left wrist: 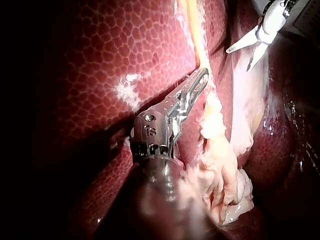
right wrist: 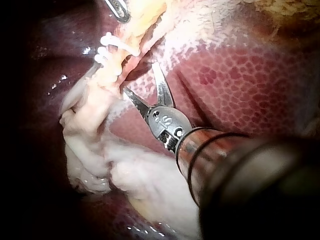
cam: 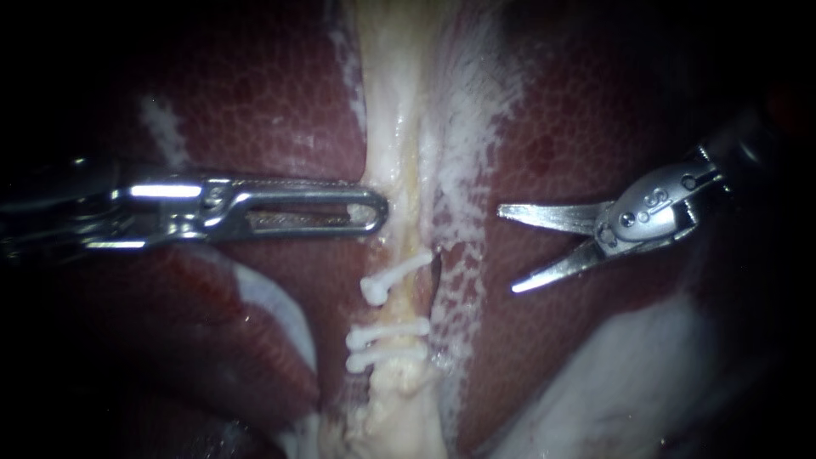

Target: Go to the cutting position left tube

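Observation:
A pale tube [cam: 399, 170] runs down the middle of the dark red liver [cam: 272, 102]. Three white clips cross it: one upper clip [cam: 393, 276] and two close together lower down [cam: 387, 333]. My left instrument [cam: 374, 208] reaches in level, its slotted jaws shut on the pale tissue's left edge above the clips; in the left wrist view [left wrist: 200, 80] they lie together against that strand. My right instrument [cam: 507, 248] hangs over the liver to the right of the tube, blades open and touching nothing. In the right wrist view its blades [right wrist: 141, 79] gape just short of the clips [right wrist: 112, 45].
A dark slit [cam: 435, 268] opens just right of the upper clip. White fatty tissue [cam: 629, 374] lies under the right instrument. A frayed pale lump [cam: 399, 416] sits below the lower clips. A smooth dark lobe [cam: 212, 357] bulges under the left shaft.

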Available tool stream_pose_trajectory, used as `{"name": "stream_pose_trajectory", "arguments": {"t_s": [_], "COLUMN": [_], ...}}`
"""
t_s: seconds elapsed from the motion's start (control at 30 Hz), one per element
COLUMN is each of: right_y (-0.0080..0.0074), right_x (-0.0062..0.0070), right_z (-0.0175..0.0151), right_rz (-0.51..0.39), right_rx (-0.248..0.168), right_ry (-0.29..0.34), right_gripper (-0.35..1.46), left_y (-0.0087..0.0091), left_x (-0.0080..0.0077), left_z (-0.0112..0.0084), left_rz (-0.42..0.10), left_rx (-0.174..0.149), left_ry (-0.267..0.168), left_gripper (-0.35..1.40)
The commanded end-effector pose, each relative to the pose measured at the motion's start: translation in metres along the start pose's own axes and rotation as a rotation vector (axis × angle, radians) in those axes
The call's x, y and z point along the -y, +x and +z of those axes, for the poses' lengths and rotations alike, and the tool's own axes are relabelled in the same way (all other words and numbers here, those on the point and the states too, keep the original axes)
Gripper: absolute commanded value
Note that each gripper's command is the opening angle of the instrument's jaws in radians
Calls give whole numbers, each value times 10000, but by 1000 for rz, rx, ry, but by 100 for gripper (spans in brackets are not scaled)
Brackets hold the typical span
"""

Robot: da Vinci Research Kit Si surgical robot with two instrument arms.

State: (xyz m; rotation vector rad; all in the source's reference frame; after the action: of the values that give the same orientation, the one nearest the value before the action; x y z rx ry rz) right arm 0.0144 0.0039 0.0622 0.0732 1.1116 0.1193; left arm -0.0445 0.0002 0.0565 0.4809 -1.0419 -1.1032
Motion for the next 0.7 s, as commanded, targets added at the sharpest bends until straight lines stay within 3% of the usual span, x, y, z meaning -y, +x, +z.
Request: {"name": "stream_pose_trajectory", "arguments": {"t_s": [0.03, 0.33, 0.47, 0.7], "right_y": [0, -3, -9, -16], "right_x": [0, 6, 15, 38], "right_z": [0, 1, 8, 27], "right_rz": [0, -5, -9, 15], "right_rx": [0, 5, 24, 11], "right_ry": [0, 16, 49, 123], "right_gripper": [144, 144, 144, 144], "left_y": [0, -1, -4, -17], "left_x": [0, 1, 3, 11], "left_z": [0, -3, -8, -24], "left_rz": [0, -1, -3, -5], "left_rx": [0, 0, -2, -9], "left_ry": [0, 0, 2, 7], "left_gripper": [-35, -35, -35, -35]}}
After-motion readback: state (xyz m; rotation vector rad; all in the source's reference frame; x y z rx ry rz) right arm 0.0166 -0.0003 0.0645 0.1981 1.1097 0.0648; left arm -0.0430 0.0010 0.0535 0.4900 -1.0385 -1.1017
